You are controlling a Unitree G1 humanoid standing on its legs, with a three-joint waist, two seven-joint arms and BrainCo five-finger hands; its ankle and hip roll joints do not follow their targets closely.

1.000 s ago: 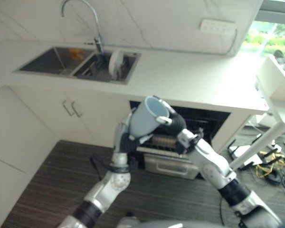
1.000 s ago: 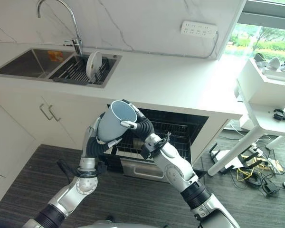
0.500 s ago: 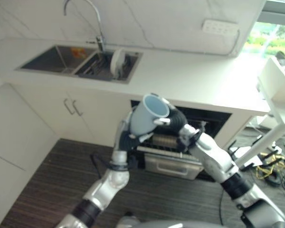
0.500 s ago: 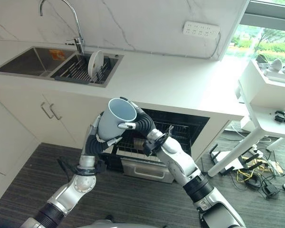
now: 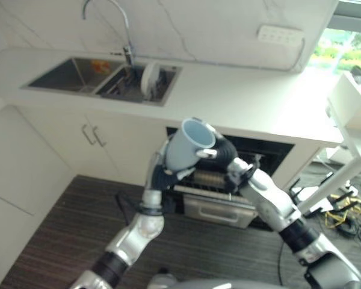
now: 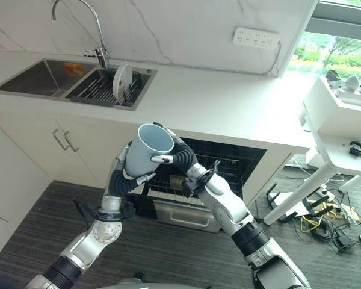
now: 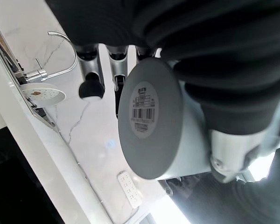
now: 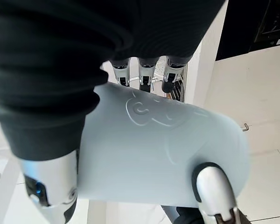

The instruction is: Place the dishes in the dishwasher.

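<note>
A pale blue-grey cup (image 6: 145, 150) is held up in front of the open dishwasher (image 6: 228, 165), its mouth tilted up and to the right. My right hand (image 6: 180, 158) is still open around the cup's side from the right, about to close, with its thumb (image 8: 214, 186) and fingers (image 8: 142, 70) round the cup wall (image 8: 163, 149). From below left, my left hand (image 6: 121, 177) cradles the cup's lower part, fingers (image 7: 91, 86) lying along it beside the flat base (image 7: 149, 116). A white plate (image 6: 121, 80) stands upright in the sink rack.
The dishwasher's lower rack (image 6: 174, 183) is pulled out under the white counter (image 6: 216, 102). A double sink (image 6: 36, 75) with a tall faucet (image 6: 78, 18) sits at the back left. A white table (image 6: 343, 108) and loose floor cables (image 6: 319, 223) are on the right.
The cup and both hands have stayed about where they were. The whole picture has shifted a little, so the camera moved.
</note>
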